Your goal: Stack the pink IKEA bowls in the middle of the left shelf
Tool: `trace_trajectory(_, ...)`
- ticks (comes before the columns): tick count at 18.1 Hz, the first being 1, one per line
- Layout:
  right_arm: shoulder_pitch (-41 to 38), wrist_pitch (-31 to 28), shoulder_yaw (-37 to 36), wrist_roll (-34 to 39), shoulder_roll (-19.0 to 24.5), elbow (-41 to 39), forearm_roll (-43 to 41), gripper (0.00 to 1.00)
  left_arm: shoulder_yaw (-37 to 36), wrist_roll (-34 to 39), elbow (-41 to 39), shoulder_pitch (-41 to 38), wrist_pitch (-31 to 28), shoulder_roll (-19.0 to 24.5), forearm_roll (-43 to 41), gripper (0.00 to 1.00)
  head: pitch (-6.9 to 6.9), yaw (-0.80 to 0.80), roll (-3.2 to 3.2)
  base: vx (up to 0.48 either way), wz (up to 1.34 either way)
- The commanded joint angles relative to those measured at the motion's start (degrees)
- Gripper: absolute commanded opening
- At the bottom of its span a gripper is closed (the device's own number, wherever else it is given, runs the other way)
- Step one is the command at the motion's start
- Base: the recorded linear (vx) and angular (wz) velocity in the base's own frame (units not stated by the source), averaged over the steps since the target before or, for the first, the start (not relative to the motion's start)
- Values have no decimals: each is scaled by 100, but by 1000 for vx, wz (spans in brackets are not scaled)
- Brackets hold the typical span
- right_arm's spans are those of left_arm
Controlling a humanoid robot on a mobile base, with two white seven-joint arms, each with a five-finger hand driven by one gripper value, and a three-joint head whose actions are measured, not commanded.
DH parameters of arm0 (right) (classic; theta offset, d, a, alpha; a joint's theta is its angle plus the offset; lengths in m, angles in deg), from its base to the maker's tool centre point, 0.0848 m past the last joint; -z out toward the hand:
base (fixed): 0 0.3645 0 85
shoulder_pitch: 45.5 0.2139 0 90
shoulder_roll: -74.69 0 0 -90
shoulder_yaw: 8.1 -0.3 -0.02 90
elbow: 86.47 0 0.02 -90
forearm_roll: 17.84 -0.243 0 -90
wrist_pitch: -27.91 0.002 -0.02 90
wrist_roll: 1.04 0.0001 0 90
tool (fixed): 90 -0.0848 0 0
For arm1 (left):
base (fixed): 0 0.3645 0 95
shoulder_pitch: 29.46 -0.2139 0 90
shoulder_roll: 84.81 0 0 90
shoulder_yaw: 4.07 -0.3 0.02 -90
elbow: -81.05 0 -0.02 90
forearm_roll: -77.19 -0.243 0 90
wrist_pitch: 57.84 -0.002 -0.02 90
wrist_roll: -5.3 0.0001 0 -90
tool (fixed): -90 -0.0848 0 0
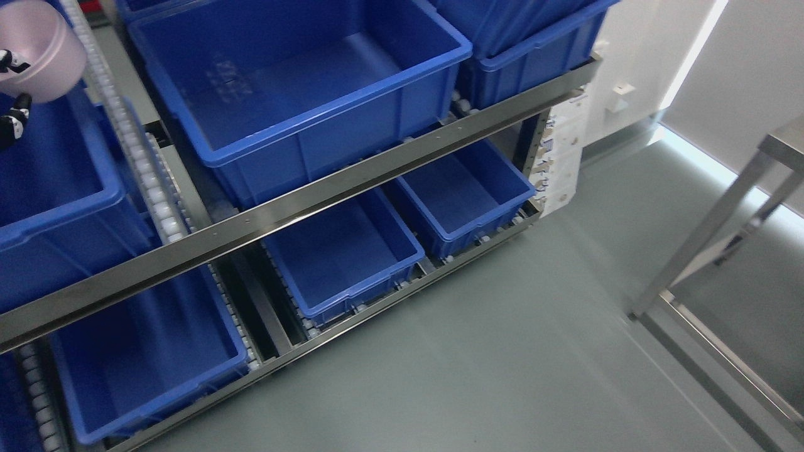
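So the pink bowl (pixel 39 50) was up in the top left corner, partly cut off by the frame. It looked pale pink, smooth and matte, tilted so its round side faced the camera. It hung above the blue bin (pixel 56 207) on the left of the upper shelf level. A hand (pixel 12 94) with black-and-white fingers (pixel 16 119) was touching the bowl's left side at the very edge of the picture; it seemed to be gripping the bowl, though most of the hand was out of frame and I couldn't tell which arm it belonged to.

The big bin (pixel 301 94) in the middle had some raised lettering moulded into its floor, too faint to read. A white label strip (pixel 562 157) on the rack's right post had small print, also unreadable.
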Motion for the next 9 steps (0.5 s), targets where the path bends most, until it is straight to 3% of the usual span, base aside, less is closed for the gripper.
trace_trajectory(1, -9, -3, -61, 3, -100, -193, 0, 100, -103, -629, -67, -57, -129, 148, 109, 100, 0, 0, 0, -20, 613)
trace_trajectory(4, -9, -3, -61, 3, -100, -193, 0, 100, -174, -621, -67, 30, -173, -124, 109, 100, -1, 0, 0, -5, 560)
trace_trajectory(9, -9, -3, -61, 3, -100, -193, 0, 100, -464, -613, -67, 154, -454, -142, 109, 100, -1, 0, 0, 32, 503)
